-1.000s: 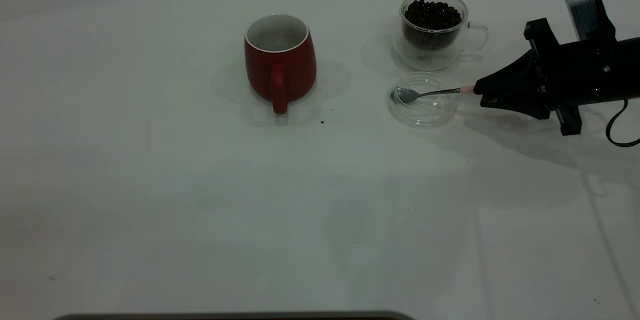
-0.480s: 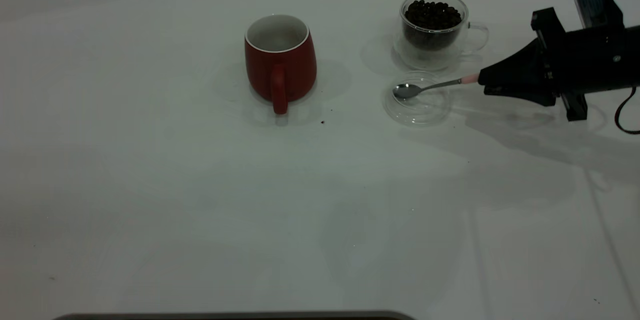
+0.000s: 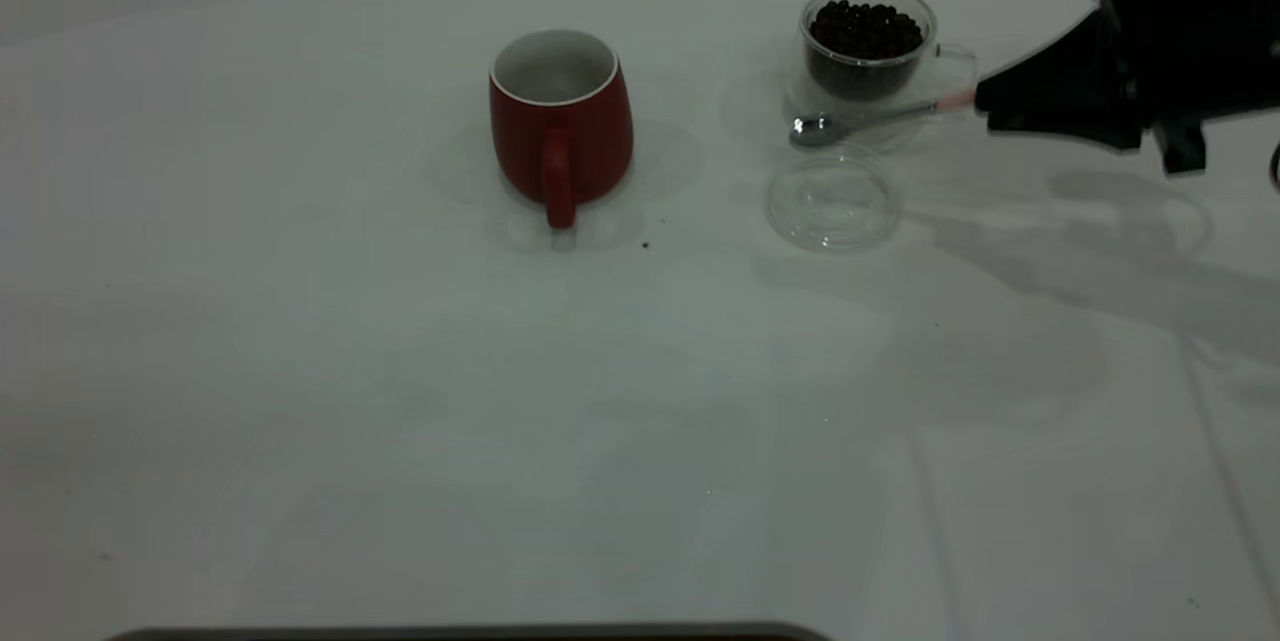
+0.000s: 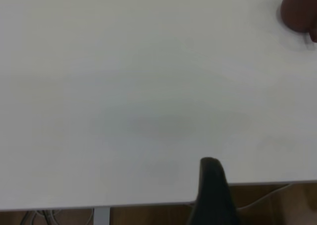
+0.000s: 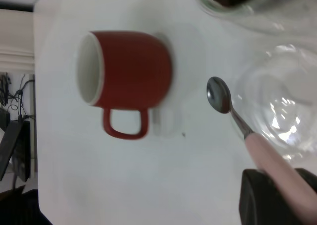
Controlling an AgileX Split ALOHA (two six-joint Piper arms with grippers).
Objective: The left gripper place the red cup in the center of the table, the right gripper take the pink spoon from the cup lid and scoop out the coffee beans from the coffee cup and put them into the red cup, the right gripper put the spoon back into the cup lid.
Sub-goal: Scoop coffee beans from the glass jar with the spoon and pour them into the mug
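Observation:
The red cup stands upright near the table's middle, handle toward the camera; it also shows in the right wrist view and the left wrist view. My right gripper is shut on the pink handle of the spoon, held in the air in front of the glass coffee cup full of beans. The spoon bowl looks empty. The clear cup lid lies empty on the table below. Only one dark finger of my left gripper shows, over the table's edge.
The white table stretches wide in front and to the left of the cups. A small dark speck lies beside the red cup. The coffee cup's handle points toward the right arm.
My right gripper has lifted the spoon out of the cup lid and carried it up and back, toward the coffee cup. The lid and both cups stayed put.

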